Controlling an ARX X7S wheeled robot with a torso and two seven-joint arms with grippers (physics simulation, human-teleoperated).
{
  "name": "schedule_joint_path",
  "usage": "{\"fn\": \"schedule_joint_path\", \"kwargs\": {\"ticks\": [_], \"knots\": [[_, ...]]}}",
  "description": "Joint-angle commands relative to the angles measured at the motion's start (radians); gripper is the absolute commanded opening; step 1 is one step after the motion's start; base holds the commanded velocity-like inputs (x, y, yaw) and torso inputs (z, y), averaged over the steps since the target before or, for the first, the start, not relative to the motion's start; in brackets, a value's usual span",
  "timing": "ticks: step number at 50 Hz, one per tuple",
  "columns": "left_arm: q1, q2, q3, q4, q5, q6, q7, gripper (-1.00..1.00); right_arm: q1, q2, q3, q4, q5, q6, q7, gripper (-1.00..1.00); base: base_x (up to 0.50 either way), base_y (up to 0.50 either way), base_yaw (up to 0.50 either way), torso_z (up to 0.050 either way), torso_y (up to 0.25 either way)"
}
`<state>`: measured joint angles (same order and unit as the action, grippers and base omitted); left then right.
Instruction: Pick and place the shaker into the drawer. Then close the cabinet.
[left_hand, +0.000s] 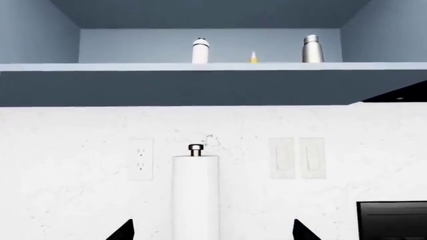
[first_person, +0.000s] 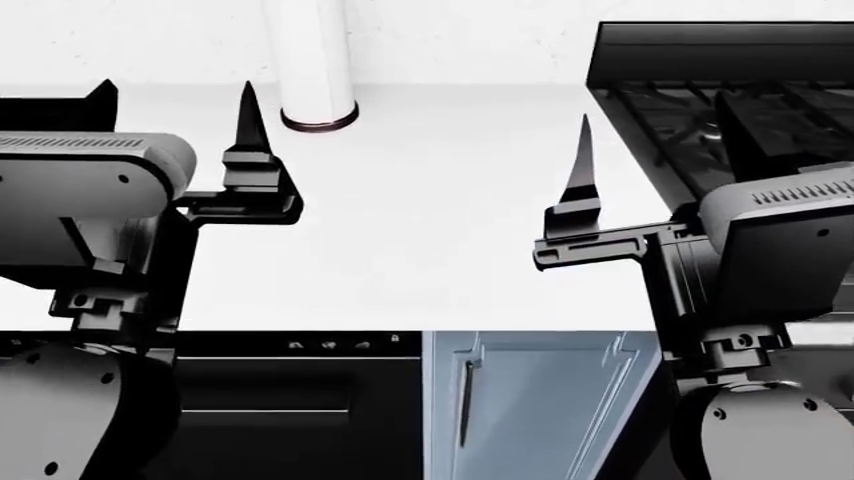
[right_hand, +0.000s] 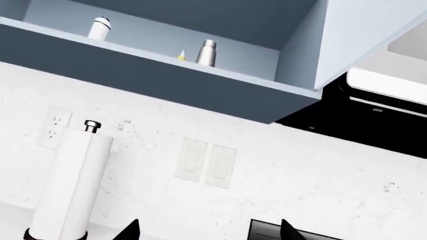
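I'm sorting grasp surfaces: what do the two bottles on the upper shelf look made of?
The right bottle looks like brushed metal, silver-grey with a soft vertical sheen. The white bottle looks matte, plastic or painted metal; the render leaves that open.

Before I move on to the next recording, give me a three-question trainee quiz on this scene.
1. True or false: the left hand is holding a shaker.
2. How many items stand on the open shelf?
3. What stands on the counter against the wall? A) kettle B) paper towel roll C) toaster

Key: 1 false, both the left and the right hand are open and empty; 2 three; 3 B.
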<state>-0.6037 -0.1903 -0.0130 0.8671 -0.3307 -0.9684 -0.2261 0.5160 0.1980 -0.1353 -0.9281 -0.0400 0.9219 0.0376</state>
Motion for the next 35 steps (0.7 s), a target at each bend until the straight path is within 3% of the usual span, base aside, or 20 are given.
{"fn": "schedule_joint_path", "kwargs": {"ticks": [1,23,35], "knots": [[0.004,-0.006,0.003,-0.003,-0.006,0.007,-0.006,1.00,-0.003,0.003,-0.001,0.003,0.007,-0.006,0.005,1.00,0.25,0.05,0.00,0.000,0.000],[0.025,-0.018,-0.001,-0.015,-0.014,0.032,-0.017,1.00,-0.006,0.012,-0.017,0.006,0.010,-0.012,0.020,1.00,0.25,0.13,0.00,0.000,0.000],[0.028,-0.022,-0.002,-0.022,-0.020,0.039,-0.025,1.00,-0.009,0.017,-0.021,0.008,0.014,-0.020,0.026,1.00,0.25,0.30,0.00,0.000,0.000]]}}
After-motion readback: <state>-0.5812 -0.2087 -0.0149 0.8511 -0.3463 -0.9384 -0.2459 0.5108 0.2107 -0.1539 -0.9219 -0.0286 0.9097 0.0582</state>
